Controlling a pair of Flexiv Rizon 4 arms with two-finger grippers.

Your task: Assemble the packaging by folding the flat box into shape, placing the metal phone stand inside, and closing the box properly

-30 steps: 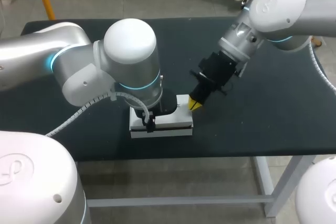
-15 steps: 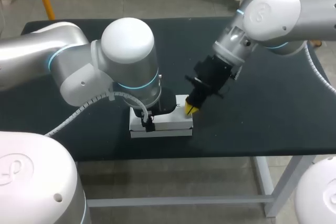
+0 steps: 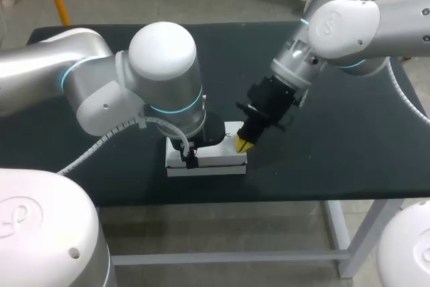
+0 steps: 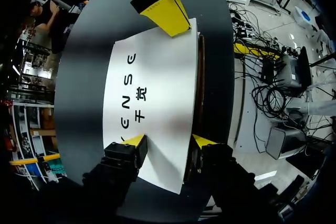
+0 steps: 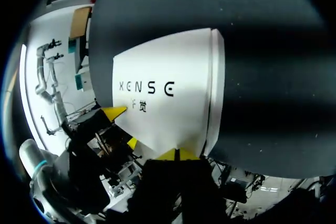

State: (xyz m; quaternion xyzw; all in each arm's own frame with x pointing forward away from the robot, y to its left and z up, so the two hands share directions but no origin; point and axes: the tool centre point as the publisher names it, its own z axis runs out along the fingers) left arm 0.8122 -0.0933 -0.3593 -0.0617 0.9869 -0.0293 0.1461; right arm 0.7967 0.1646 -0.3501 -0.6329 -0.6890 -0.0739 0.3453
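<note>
Fingers of the left arm and fingers of the right arm sit low over the dark worktop, both at the white box. The left pair stand spread at its near end, one tip on the lid, the other beside the long edge, seemingly not clamping. The right pair are pinched together, pressing the lid's far end.

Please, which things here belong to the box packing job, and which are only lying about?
Job: white box; left gripper, open, at one end of it; right gripper, shut, tips on the lid at the opposite end.
Not of the job: the black table beneath.
</note>
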